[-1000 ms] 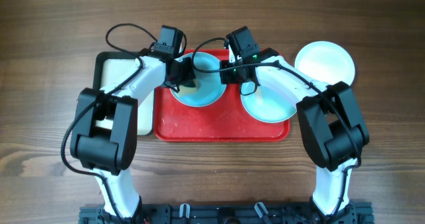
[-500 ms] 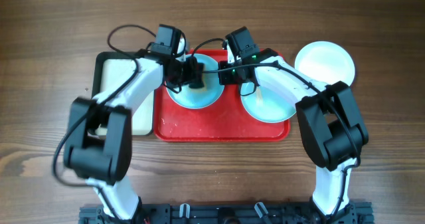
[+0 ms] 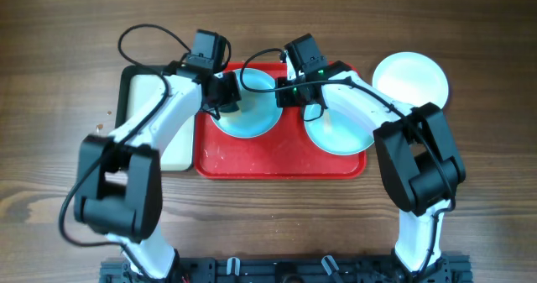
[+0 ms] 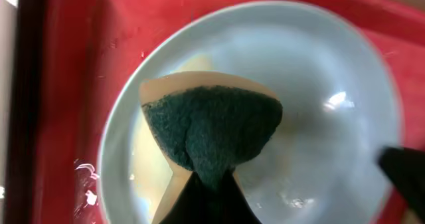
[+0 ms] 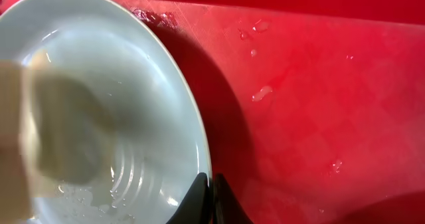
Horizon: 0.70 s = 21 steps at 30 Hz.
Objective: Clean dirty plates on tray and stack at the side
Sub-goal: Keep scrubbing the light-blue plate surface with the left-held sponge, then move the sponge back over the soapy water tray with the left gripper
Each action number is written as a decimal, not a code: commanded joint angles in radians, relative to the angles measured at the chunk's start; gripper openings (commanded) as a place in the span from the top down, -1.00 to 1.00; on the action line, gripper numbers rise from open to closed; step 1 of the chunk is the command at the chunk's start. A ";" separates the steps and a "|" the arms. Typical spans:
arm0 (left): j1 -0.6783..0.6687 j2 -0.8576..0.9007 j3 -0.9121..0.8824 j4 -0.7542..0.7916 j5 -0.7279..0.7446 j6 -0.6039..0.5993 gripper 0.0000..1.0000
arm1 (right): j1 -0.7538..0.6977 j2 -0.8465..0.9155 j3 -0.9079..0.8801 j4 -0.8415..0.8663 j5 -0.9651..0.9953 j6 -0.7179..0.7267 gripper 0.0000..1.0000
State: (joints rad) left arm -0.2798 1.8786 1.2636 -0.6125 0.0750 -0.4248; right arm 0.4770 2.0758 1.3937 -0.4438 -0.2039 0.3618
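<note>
Brown wood-grain surface (image 3: pixel 50 31) fills the overhead view and carries everything else. At its middle lies a large red rectangular plastic tray (image 3: pixel 277 161) with rounded corners and a raised rim, its floor speckled with water droplets (image 5: pixel 262 92). Touching the red tray's left edge is a smaller black-rimmed tray with a cream inside (image 3: pixel 144 90).

Inside the red tray, at the far left, sits a pale aqua round plastic plate (image 3: pixel 252 122). A second pale aqua plate (image 3: pixel 340 133) rests in the right part of the same tray, partly under the right arm. A white round plastic plate (image 3: pixel 411 77) lies on the surface just beside the red tray's far right corner.

Both arms reach over the far-left plate. The left gripper (image 4: pixel 209 197) has its jaws clenched on a dark green scouring sponge with a cream backing (image 4: pixel 212 127), which is over the left part of that plate's wet bowl. The right gripper (image 5: pixel 211 197) stands at the plate's right edge, its jaws pinched together on the thin rim. A blurred cream shape shows over the plate in the right wrist view.
</note>
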 commanded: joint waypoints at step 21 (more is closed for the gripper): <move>-0.116 0.185 -0.020 0.176 0.414 0.000 0.92 | 0.008 0.023 -0.013 0.014 -0.023 0.004 0.91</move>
State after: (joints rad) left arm -0.3737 2.0205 1.2709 -0.4278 0.3824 -0.4255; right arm 0.4744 2.0773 1.3937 -0.4408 -0.1982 0.3618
